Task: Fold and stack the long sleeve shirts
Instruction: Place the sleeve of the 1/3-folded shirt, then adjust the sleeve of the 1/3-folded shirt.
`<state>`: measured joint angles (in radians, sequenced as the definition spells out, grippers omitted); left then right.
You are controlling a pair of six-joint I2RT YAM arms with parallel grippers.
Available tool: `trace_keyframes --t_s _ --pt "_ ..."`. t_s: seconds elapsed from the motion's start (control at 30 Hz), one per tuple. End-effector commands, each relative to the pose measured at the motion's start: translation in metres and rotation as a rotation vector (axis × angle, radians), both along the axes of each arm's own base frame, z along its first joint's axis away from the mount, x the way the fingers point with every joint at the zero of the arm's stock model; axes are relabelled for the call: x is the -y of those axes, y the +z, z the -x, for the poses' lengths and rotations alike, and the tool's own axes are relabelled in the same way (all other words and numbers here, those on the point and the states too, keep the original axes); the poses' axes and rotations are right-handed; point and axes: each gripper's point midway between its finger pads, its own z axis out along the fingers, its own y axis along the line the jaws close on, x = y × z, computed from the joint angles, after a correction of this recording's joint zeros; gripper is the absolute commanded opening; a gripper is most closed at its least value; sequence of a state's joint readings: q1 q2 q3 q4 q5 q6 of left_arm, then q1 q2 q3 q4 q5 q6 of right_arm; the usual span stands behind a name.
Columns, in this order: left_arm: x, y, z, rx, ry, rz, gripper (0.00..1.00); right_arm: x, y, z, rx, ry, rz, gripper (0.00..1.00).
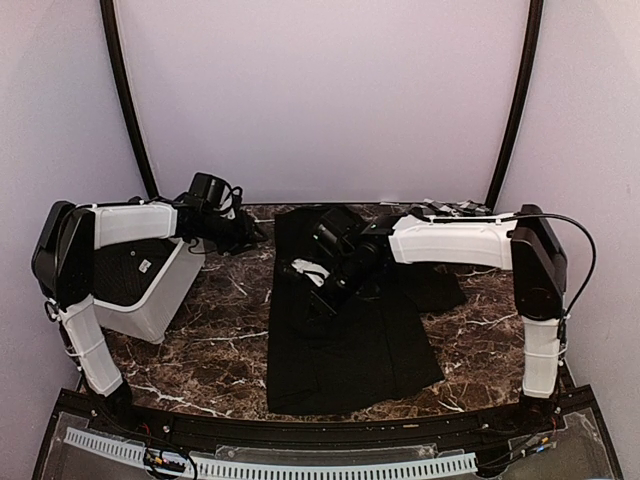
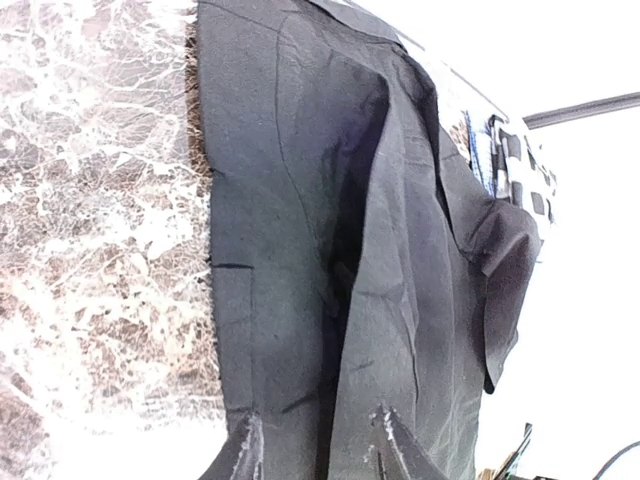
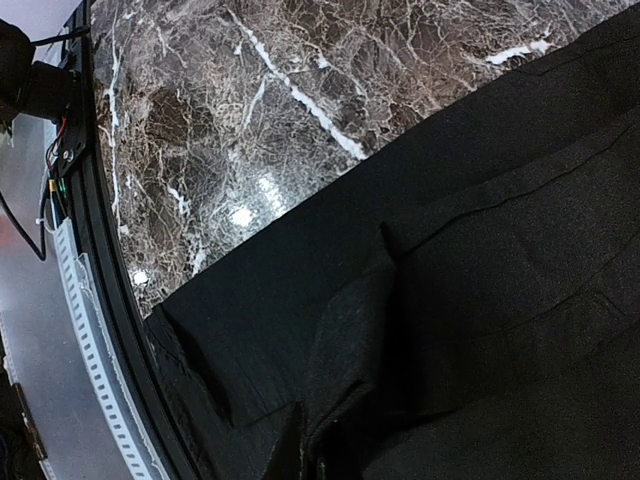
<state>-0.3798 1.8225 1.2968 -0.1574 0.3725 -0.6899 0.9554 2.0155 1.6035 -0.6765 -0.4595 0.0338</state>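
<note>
Black shirt (image 1: 340,350) on desk (image 1: 200,350); right pincer (image 3: 305,460) clamped on its middle (left pincer (image 2: 318,445), jaws apart, just beside its far-left edge).

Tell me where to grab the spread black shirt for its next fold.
Probably its near-left hem corner, approached from the left: the black shirt lies flat there, with that edge straight and exposed on the marble table.
</note>
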Motion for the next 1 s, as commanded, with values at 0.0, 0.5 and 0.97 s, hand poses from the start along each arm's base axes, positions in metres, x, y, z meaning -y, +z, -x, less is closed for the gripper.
trace_keyframes --t_s 0.0,0.5,0.97 --pt "-0.009 0.011 0.017 0.018 -0.036 -0.051 0.36 0.002 0.025 0.007 0.021 -0.005 0.052 0.00" --pt "-0.006 0.008 0.029 0.001 -0.092 -0.042 0.36 -0.010 0.032 0.016 0.058 0.016 0.168 0.00" --pt "-0.007 -0.009 0.038 -0.038 -0.108 -0.047 0.36 -0.024 -0.028 0.043 -0.003 0.057 0.211 0.03"
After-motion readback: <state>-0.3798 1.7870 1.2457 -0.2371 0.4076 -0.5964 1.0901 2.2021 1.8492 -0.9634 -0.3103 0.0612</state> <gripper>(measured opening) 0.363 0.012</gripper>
